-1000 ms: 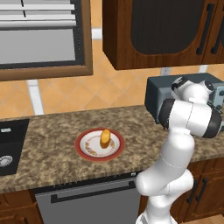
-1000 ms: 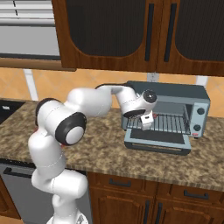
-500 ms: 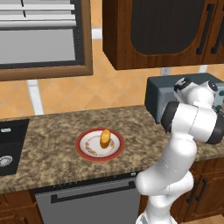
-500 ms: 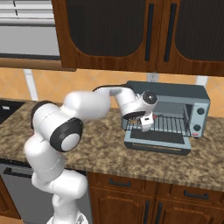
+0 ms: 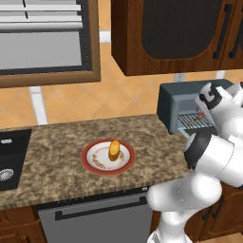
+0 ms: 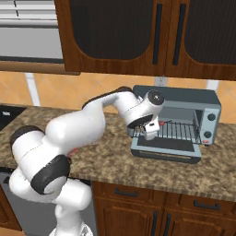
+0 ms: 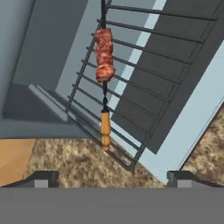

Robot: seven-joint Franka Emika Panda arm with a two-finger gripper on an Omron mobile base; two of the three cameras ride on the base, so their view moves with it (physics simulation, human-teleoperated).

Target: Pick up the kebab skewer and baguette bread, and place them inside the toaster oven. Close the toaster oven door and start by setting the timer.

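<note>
On the oven rack (image 7: pixel 144 65) lies the kebab skewer (image 7: pixel 104 83), while the empty fingers (image 7: pixel 43 178) stand apart near the toaster oven (image 6: pixel 177 122) (door down), the baguette bread (image 5: pixel 114 149) well left on its plate (image 5: pixel 95 163).

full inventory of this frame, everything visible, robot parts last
kebab skewer: 1, reddish-brown chunks on a thin stick with an orange handle, lying on the wire rack inside the oven
baguette bread: 1, golden-orange, on the plate
plate: 1, white with a red rim, on the counter left of the oven
toaster oven: 1, slate-grey, on the counter at the wall
toaster oven door: 1, blue-grey, folded down open
wire rack: 1, dark, inside the oven
counter: 1, brown speckled stone
sink: 1, black, at the counter's left end
upper cabinets: dark wood, above the counter
gripper: 1, dark tips spread apart, nothing between them, at the oven mouth
</note>
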